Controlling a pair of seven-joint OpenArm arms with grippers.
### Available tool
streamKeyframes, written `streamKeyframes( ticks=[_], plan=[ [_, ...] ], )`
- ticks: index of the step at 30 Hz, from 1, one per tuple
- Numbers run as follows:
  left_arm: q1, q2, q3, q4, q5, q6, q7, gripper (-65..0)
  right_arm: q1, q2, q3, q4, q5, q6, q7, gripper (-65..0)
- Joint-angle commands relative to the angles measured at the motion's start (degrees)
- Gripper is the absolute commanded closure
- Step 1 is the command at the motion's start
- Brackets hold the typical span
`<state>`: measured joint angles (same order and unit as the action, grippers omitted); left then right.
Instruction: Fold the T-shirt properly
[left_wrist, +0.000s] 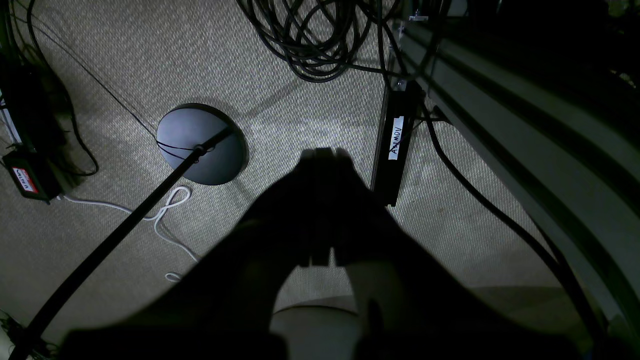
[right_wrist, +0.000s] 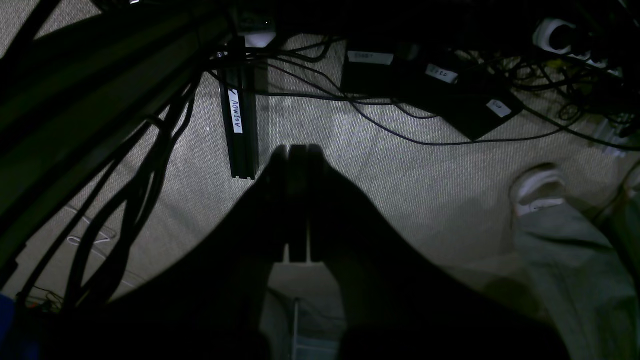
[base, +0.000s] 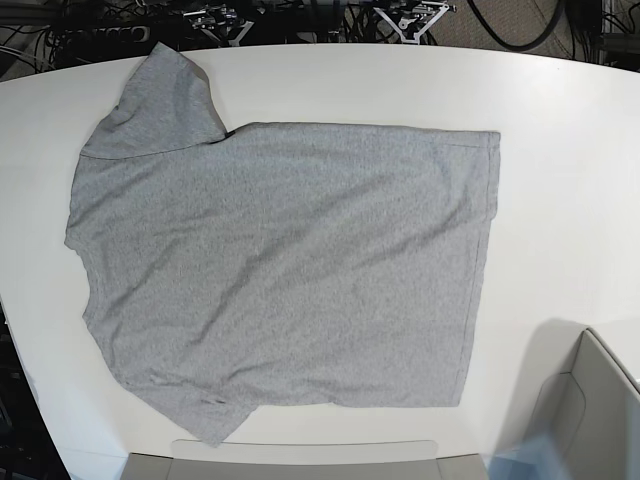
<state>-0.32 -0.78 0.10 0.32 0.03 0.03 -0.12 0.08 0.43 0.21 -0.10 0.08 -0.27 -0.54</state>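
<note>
The heather-grey T-shirt (base: 280, 270) lies spread flat on the white table (base: 560, 180) in the base view, plain side up, no lettering showing. Its hem is at the right and its sleeves are at the upper left and lower left. Both grippers show at the top edge of the base view. My left gripper (left_wrist: 322, 155) is a dark silhouette in the left wrist view, fingers together, hanging over the carpet beside the table. My right gripper (right_wrist: 297, 150) is likewise dark with its fingers together over the carpet. Neither holds anything.
Grey-white panels sit at the base view's bottom edge (base: 300, 460) and lower right (base: 590, 400). Below the table are cable coils (left_wrist: 310, 40), a round black stand base (left_wrist: 200, 145), a black labelled bar (right_wrist: 239, 125), power bricks (right_wrist: 450, 95) and a person's shoe (right_wrist: 537, 192).
</note>
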Motion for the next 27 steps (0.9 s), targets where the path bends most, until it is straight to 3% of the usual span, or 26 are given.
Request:
streamKeyframes(
  ticks=[1, 18, 27],
  plan=[
    [0.1, 0.29, -0.14, -0.1, 0.27, 0.27, -0.19, -0.1, 0.32, -0.12, 0.1, 0.1, 0.23, -0.03, 0.4, -0.2],
    [0.19, 0.29, -0.23, -0.19, 0.27, 0.27, -0.19, -0.1, 0.41, -0.21, -0.16, 0.1, -0.03, 0.05, 0.4, -0.2],
    [0.1, 0.29, -0.23, -0.19, 0.27, 0.27, 0.25, -0.2, 0.14, 1.64, -0.16, 0.1, -0.03, 0.05, 0.4, -0.2]
  ],
)
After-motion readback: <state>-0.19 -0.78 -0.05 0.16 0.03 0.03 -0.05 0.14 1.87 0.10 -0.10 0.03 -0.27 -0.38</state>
